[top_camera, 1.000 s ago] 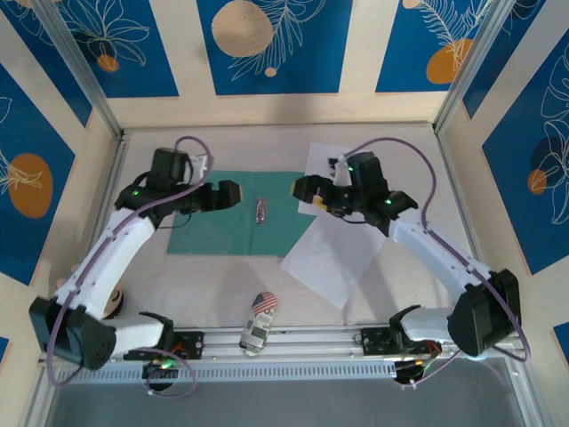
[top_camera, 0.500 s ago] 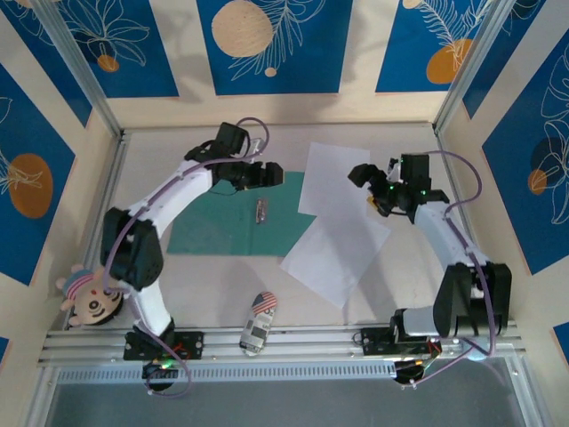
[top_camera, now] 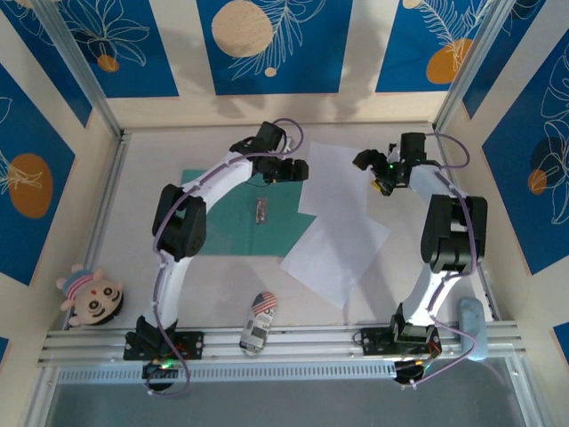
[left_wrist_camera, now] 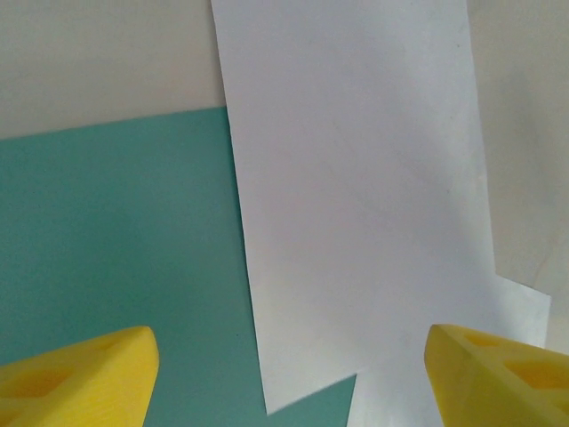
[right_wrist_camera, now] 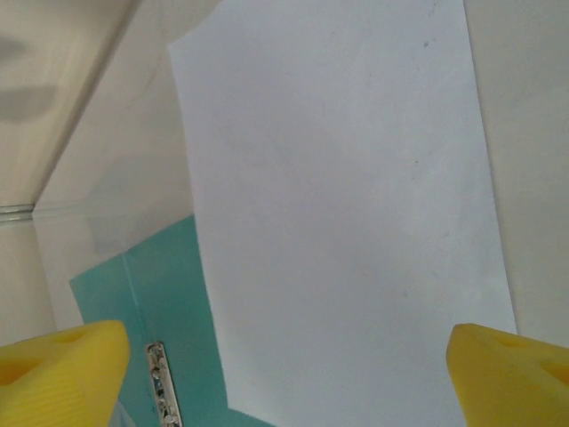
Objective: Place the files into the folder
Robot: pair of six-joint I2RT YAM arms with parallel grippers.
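Observation:
The teal-green folder (top_camera: 233, 218) lies open and flat left of centre, a metal clip (top_camera: 260, 210) at its crease. Two white files overlap at its right edge: the upper sheet (top_camera: 333, 178) and the lower, skewed sheet (top_camera: 336, 253). My left gripper (top_camera: 293, 169) hovers open above the folder's far right corner. In the left wrist view, the left gripper (left_wrist_camera: 289, 382) has yellow fingertips (left_wrist_camera: 80, 378) straddling the folder (left_wrist_camera: 116, 231) and upper sheet (left_wrist_camera: 356, 178). My right gripper (top_camera: 372, 167) hangs open over the upper sheet's right side. The right wrist view has that gripper (right_wrist_camera: 284, 374) above the sheet (right_wrist_camera: 338, 196) and folder (right_wrist_camera: 151, 294).
A toy car (top_camera: 260, 322) sits near the front rail. A plush doll (top_camera: 86, 298) lies at the front left, and a pale blue object (top_camera: 471, 329) at the front right. Metal posts and patterned walls close in the back and sides.
Both arms have stretched toward the far side. The left gripper moved right to the folder's far corner; the right gripper swung right and back over the upper sheet. Both jaws narrowed slightly.

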